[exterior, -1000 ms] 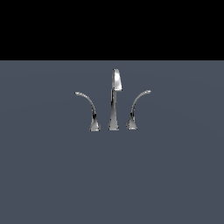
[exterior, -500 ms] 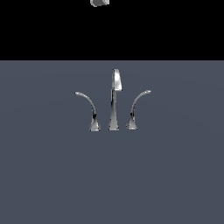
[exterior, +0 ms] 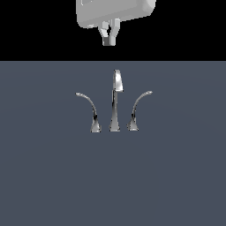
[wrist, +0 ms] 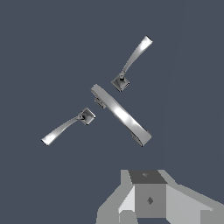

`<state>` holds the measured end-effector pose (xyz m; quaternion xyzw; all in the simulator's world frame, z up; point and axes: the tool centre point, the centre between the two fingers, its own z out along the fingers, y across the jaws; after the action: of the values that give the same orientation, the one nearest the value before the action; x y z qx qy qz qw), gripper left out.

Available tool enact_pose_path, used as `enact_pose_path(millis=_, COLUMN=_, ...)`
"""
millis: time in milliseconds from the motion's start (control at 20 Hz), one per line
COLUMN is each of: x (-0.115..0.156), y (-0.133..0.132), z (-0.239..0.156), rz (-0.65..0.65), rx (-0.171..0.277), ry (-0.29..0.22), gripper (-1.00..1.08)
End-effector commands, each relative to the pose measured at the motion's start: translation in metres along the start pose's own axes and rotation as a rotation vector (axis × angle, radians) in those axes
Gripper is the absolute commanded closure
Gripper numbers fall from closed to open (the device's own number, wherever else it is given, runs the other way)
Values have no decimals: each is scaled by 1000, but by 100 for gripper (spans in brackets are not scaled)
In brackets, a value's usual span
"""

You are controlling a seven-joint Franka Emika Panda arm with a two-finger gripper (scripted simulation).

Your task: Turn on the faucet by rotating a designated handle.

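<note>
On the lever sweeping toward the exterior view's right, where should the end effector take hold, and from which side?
Probably near the free tip of the handle, coming down from above, where the end effector hangs. The lever arcs up from its flared base, so its tip stands clear of the spout and gives the most leverage.

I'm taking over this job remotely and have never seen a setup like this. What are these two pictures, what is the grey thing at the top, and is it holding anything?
Both pictures are simulator renders of one moment. The exterior view looks from off the arm at a grey surface carrying a small chrome faucet: a tall spout between two curved levers. The handle to turn is the lever sweeping toward the exterior view's right. The grey block at the top is the robot arm's end, with its claw hanging above the spout. It touches nothing and holds nothing. The wrist view comes from a camera on the arm looking down on the same faucet, with part of the claw in the foreground.
</note>
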<state>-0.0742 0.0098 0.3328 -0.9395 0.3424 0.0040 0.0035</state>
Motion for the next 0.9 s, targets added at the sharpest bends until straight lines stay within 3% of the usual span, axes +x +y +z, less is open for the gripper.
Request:
enact_pose_path(millis=0, x=17, y=-6, z=14, rz=69, rx=1, ry=1, gripper=108)
enact_pose_path(millis=450, x=82, y=-18, z=66, rz=323, rx=0, ry=5, gripper=108)
enact_pose_path(millis=850, x=145, y=-13, z=114, rz=562, rx=-1, ry=10, gripper=108)
